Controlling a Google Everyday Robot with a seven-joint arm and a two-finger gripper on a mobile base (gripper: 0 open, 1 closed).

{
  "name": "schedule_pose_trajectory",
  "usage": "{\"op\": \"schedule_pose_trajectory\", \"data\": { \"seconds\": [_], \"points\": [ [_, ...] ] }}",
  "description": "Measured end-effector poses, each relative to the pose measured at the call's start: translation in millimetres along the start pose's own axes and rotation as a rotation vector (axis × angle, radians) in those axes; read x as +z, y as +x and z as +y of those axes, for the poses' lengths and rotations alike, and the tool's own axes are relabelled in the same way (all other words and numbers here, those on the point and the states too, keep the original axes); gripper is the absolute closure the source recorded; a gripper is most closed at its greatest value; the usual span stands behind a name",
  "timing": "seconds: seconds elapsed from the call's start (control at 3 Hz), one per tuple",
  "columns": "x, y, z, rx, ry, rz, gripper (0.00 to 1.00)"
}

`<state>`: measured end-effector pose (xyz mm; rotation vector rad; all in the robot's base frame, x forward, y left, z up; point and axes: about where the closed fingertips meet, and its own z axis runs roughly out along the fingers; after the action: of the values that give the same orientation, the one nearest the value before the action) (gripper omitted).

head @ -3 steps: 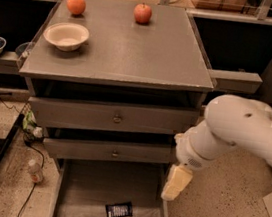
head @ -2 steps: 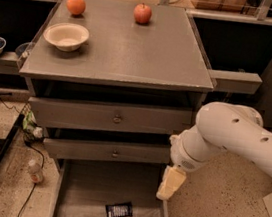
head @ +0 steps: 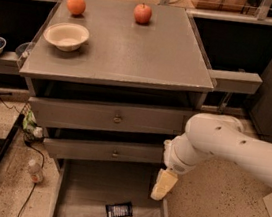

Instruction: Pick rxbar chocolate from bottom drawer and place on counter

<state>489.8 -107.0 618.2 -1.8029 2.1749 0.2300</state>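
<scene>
The rxbar chocolate (head: 119,210), a small flat dark wrapper with pale print, lies on the floor of the bottom drawer (head: 90,182), near its front edge. This drawer is pulled out wide. My gripper (head: 164,185) hangs from the white arm over the drawer's right wall, up and to the right of the bar and apart from it. It points downward and carries nothing that I can see. The grey counter (head: 129,49) tops the cabinet.
On the counter stand a pale bowl (head: 66,36), an orange (head: 76,4) and a red apple (head: 142,13). Two shallower drawers (head: 117,119) sit above the open one. A bottle (head: 35,171) and cables lie on the floor at the left. A side shelf (head: 233,81) juts right.
My arm has swung left, carrying the gripper from beside the drawer's right side to over its right wall. The bar has not moved.
</scene>
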Motion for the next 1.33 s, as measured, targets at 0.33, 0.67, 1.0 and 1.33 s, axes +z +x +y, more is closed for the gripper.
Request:
{"op": "schedule_pose_trajectory", "data": {
  "seconds": [0.33, 0.67, 1.0, 1.33],
  "points": [
    [24.4, -3.8, 1.0, 0.005, 0.028, 0.021, 0.0],
    [76.4, -10.2, -6.7, 0.005, 0.033, 0.043, 0.0],
    [79.0, -10.4, -6.9, 0.005, 0.032, 0.044, 0.0],
    [81.1, -10.0, -4.3, -0.001, 0.023, 0.03, 0.0]
  ]
}}
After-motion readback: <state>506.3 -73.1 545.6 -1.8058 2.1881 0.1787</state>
